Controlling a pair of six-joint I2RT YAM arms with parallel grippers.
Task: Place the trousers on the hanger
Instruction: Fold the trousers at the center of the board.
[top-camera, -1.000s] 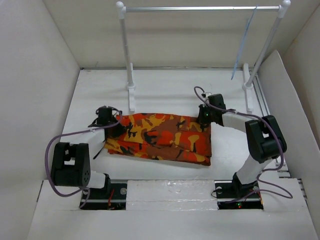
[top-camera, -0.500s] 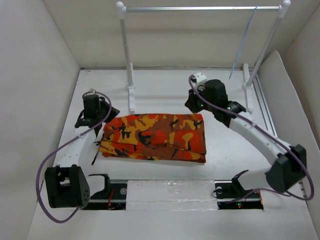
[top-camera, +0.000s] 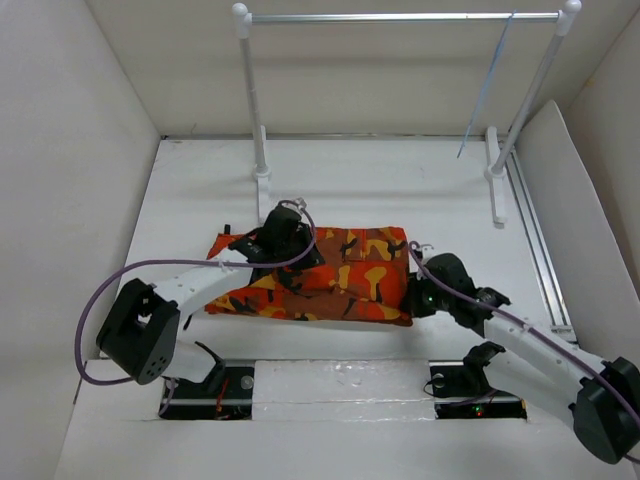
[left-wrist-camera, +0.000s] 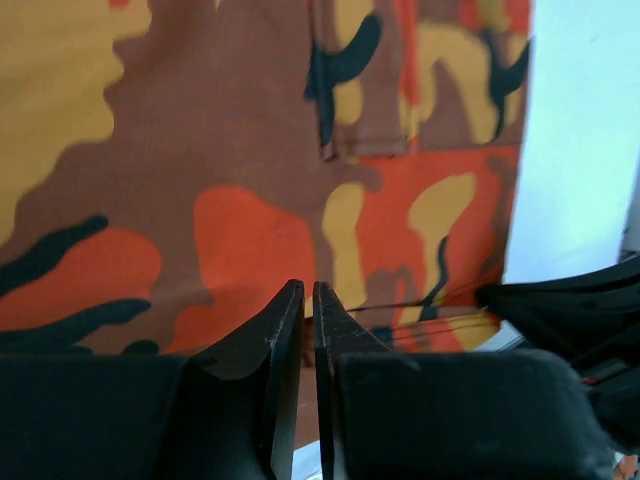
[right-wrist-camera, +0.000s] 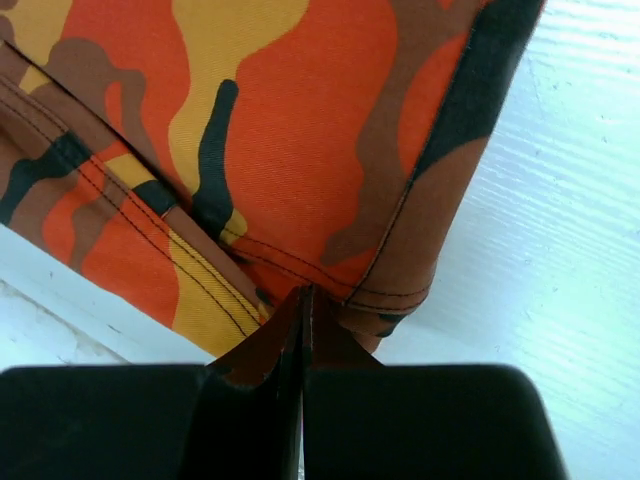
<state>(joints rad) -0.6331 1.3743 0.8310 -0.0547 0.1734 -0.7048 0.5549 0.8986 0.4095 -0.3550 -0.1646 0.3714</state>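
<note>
Trousers (top-camera: 340, 272) sit flat right under your left gripper (left-wrist-camera: 308, 290), corner hem touching your right gripper (right-wrist-camera: 303, 292), both pinched together.

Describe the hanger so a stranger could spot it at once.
Find the white-posted rack at the back. From the right end of its silver crossbar hangs the hanger: a thin, pale blue, see-through wire, far slimmer than the posts.
</note>
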